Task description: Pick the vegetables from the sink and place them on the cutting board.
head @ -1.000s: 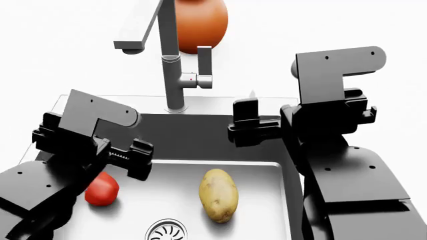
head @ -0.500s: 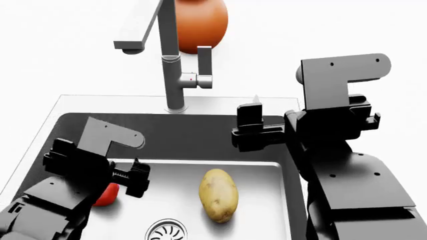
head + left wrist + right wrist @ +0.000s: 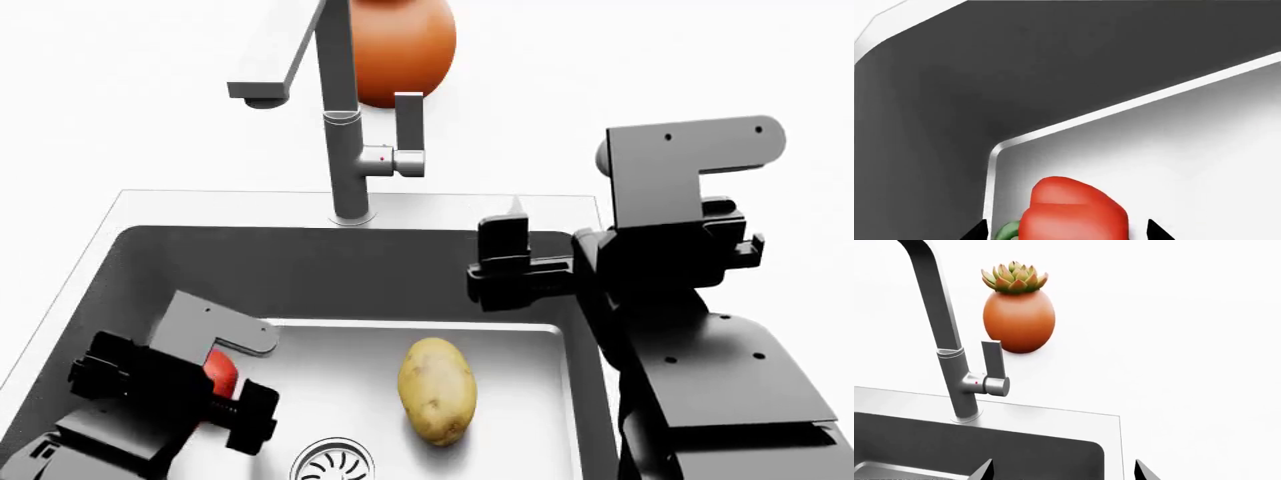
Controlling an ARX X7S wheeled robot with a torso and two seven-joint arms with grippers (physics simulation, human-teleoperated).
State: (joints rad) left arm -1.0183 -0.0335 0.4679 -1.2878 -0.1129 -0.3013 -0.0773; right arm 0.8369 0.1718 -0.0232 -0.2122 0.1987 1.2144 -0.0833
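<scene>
The red bell pepper (image 3: 1074,210) with its green stem (image 3: 1007,231) lies on the sink floor near the basin's left wall. My left gripper (image 3: 1066,232) is open, low in the sink (image 3: 334,270), with a fingertip (image 3: 1155,231) on either side of the pepper and not closed on it. In the head view the left gripper (image 3: 200,395) hides most of the pepper (image 3: 222,372). The yellowish potato (image 3: 438,390) lies mid-basin, near the drain (image 3: 334,462). My right gripper (image 3: 497,262) is open and empty above the sink's right rear corner, as the right wrist view (image 3: 1063,471) also shows. The cutting board is out of view.
The tall grey faucet (image 3: 350,130) stands behind the basin, its spout reaching left; it also shows in the right wrist view (image 3: 954,365). An orange round pot with a succulent (image 3: 1019,320) stands on the white counter behind it. The sink's walls are dark grey.
My left gripper has gone down into the sink and now straddles the pepper, covering most of it in the head view. My right arm has drifted slightly right.
</scene>
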